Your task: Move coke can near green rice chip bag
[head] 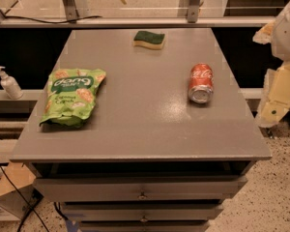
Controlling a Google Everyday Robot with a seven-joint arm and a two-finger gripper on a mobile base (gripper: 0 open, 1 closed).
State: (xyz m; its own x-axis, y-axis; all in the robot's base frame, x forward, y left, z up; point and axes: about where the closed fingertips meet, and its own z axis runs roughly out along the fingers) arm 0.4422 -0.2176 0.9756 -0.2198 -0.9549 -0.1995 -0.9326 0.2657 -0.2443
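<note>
Wide open, the cream gripper (279, 93) hangs beyond the right edge of the grey drawer-fronted table (135, 134).

Small red aluminium coke can (201, 83): on its side, right half of the table, leftward of the gripper. Its long axis runs near-to-far, silver end toward the viewer.

Flat light green rice chip bag (71, 96): left half, well apart from the can.

Green-and-yellow sponge (149, 39): far edge.

I have one camera. It looks down from high in front of the desk (135, 129) and faces its far edge. It is near enough for the top to fill most of the view, with the drawers (142, 190) below. The gripper (279, 98) shows at the right edge, beside the desk.
</note>
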